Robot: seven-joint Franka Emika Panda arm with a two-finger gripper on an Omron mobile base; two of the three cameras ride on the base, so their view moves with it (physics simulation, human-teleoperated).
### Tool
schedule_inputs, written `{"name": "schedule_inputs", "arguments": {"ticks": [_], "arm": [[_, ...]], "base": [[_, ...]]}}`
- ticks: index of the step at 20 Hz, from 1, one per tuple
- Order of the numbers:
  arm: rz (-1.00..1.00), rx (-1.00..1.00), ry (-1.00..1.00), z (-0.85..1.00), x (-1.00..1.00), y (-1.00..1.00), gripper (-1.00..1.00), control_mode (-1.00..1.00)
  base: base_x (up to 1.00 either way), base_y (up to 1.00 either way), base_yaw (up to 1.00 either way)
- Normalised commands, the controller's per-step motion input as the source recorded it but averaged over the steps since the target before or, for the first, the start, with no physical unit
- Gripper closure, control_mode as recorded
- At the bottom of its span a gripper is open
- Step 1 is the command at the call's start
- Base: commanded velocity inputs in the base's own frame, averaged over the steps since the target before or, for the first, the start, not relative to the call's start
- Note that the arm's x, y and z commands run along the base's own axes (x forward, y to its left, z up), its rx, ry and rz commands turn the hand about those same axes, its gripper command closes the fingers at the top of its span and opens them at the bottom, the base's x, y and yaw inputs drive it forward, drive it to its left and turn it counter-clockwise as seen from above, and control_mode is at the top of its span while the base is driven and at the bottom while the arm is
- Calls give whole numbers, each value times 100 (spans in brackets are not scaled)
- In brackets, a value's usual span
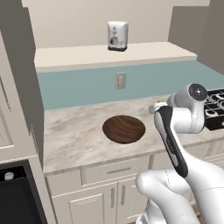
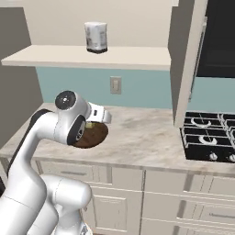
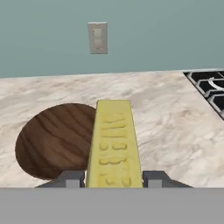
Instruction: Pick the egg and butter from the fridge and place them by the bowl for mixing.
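My gripper (image 3: 113, 178) is shut on the butter (image 3: 113, 144), a pale-yellow stick that juts forward between the two fingers. It hangs above the marble counter (image 3: 166, 127), just right of the bowl (image 3: 52, 140), with its left edge overlapping the bowl's rim. The bowl (image 1: 124, 128) is wide, shallow, dark wood and empty. In the left base view the hand (image 1: 156, 106) hovers just right of the bowl. From the right side my arm covers only the left part of the bowl (image 2: 96, 134). The egg and the fridge are out of view.
A gas stove (image 2: 206, 135) sits at the counter's right end. A wall outlet (image 3: 97, 37) is on the blue backsplash. A white canister (image 1: 117, 36) stands on the upper shelf. A tall cabinet side (image 2: 183, 69) hangs left of the stove.
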Motion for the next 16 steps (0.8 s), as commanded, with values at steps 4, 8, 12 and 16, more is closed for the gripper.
{"name": "schedule_inputs", "arguments": {"ticks": [4, 8, 12, 16], "arm": [[0, 0, 0, 0, 0, 0, 100, 100], [0, 0, 0, 0, 0, 0, 100, 100], [0, 0, 0, 0, 0, 0, 100, 100], [0, 0, 0, 0, 0, 0, 100, 100]], "base": [[50, -1, 5], [33, -1, 0], [12, 0, 2], [10, 0, 0]]}}
